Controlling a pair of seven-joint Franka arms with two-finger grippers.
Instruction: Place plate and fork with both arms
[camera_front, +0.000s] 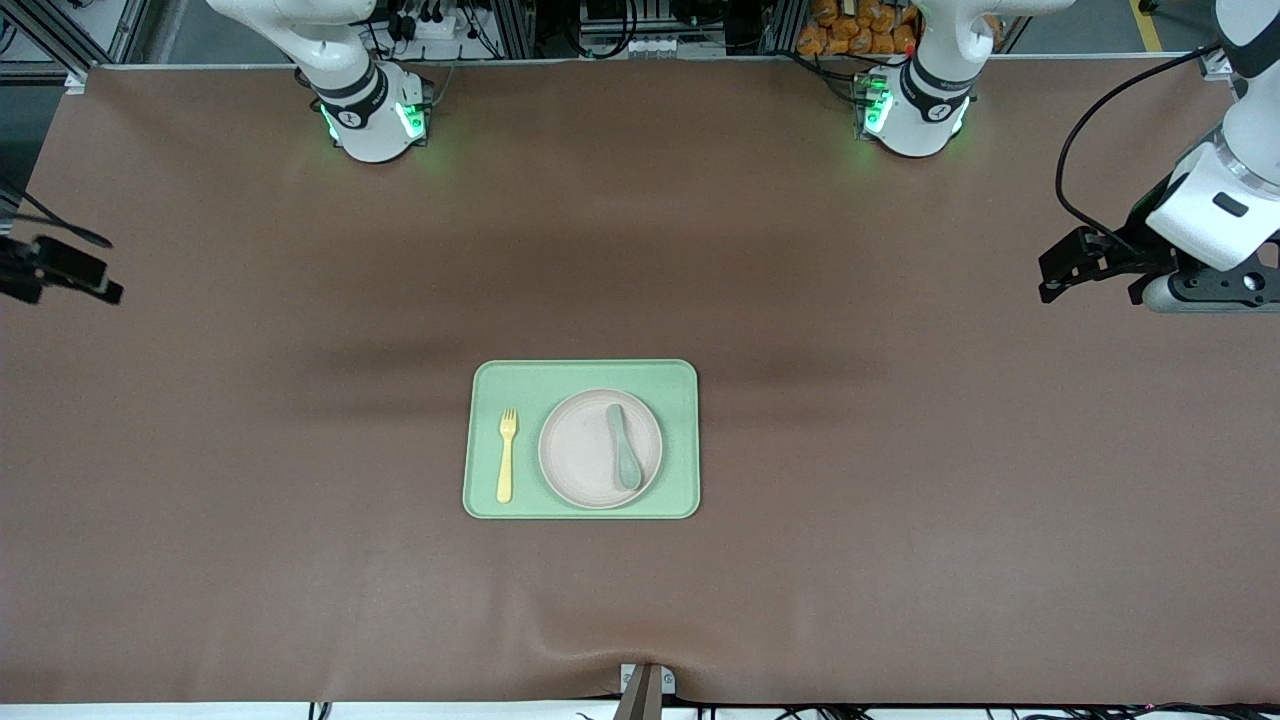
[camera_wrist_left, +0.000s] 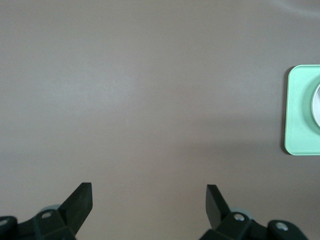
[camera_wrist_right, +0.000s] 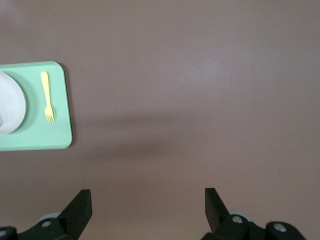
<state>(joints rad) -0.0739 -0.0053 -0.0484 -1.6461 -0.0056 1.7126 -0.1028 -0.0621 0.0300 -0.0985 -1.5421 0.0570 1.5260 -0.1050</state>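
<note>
The pale pinkish plate (camera_front: 585, 462) lies in the middle of a light green tray (camera_front: 682, 440), with a grey-green spoon (camera_front: 623, 446) resting on it. Beside the plate, toward the right arm's end of the tray, lies the yellow fork (camera_front: 507, 455). My left gripper (camera_front: 1088, 285) hangs open and empty over bare table at the left arm's end, well away from the tray. My right gripper (camera_front: 60, 275) hangs open and empty over the right arm's end. The left wrist view shows the left gripper (camera_wrist_left: 149, 195), the tray corner (camera_wrist_left: 300, 115) and the plate edge (camera_wrist_left: 317, 105). The right wrist view shows the right gripper (camera_wrist_right: 148, 200), tray (camera_wrist_right: 55, 135), fork (camera_wrist_right: 47, 97) and plate (camera_wrist_right: 10, 107).
A brown mat (camera_front: 300, 500) covers the whole table. The two arm bases (camera_front: 370, 115) (camera_front: 915, 110) stand along the edge farthest from the front camera. A small metal bracket (camera_front: 645, 685) sits at the nearest edge.
</note>
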